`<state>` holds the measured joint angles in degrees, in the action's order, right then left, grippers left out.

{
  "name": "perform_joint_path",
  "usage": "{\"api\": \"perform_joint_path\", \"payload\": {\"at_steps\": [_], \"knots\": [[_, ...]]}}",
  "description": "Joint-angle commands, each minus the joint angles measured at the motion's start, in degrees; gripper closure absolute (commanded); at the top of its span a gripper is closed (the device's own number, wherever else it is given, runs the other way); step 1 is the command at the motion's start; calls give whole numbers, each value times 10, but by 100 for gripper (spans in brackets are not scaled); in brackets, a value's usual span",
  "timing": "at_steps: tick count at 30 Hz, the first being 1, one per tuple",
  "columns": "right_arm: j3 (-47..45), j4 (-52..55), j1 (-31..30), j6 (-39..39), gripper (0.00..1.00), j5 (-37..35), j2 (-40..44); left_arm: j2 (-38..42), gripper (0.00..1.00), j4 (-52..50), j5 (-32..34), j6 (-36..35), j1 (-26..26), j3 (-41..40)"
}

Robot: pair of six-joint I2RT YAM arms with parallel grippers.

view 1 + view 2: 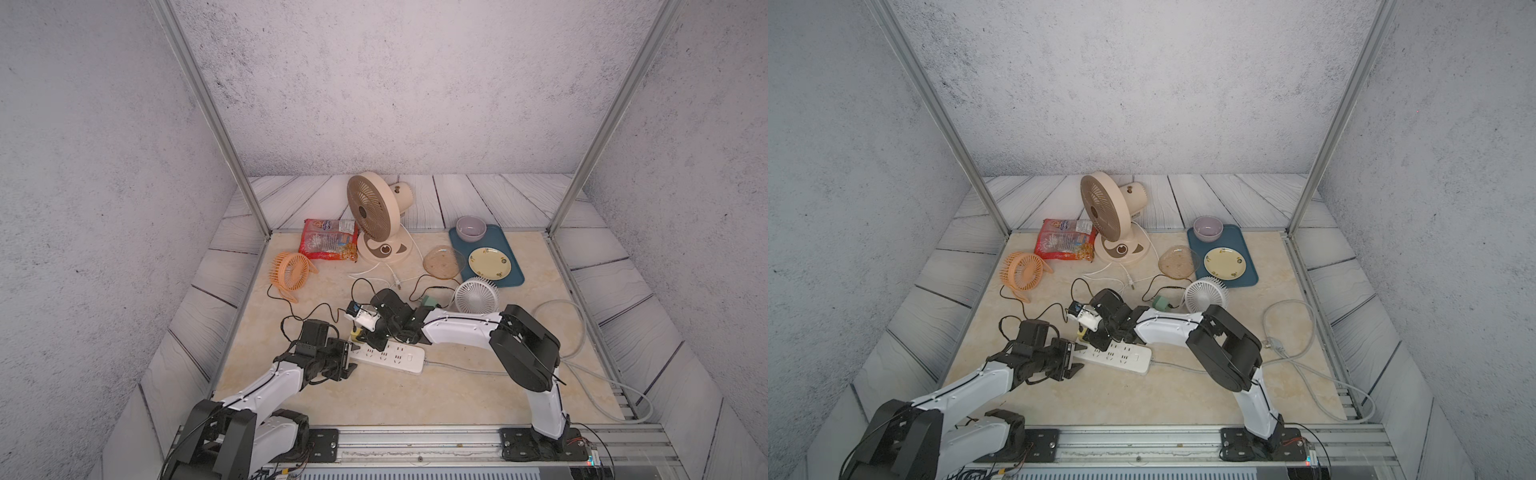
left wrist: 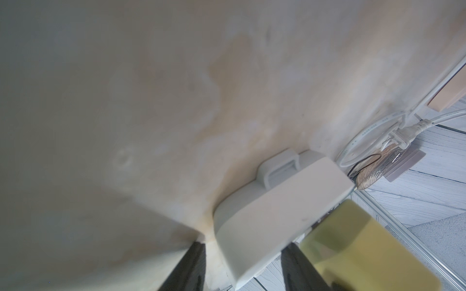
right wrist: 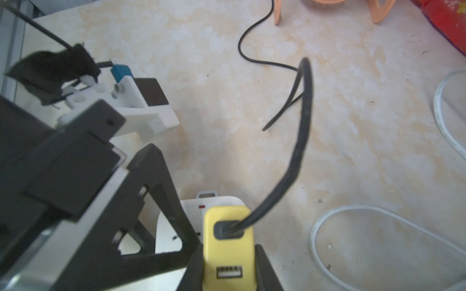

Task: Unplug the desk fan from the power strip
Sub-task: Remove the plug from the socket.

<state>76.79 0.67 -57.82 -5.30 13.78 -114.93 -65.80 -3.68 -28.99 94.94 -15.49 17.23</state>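
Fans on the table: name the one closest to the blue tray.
The small white round fan, at the near edge of the blue tray; the tall beige pedestal fan and the small orange fan sit farther off.

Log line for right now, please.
left pincer: astride power strip end, grip unclear | right pincer: shut on yellow plug | black cable: runs from plug

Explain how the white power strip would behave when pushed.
The power strip looks stiff and flat, so it should slide, not tip. Thin plastic: probably light, so it may lift with the yellow plug. Its grey cord could drag.
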Motion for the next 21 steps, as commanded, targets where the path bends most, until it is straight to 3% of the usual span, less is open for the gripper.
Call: {"api": "perform_joint_path", "payload": {"at_steps": [1,21], "knots": [[3,-113,-9,20,100,12,54,-55,46,-139,44,5,-1,-47],[-58,-240,-9,17,100,-57,100,-49,54,-187,65,26,-1,-61]]}}
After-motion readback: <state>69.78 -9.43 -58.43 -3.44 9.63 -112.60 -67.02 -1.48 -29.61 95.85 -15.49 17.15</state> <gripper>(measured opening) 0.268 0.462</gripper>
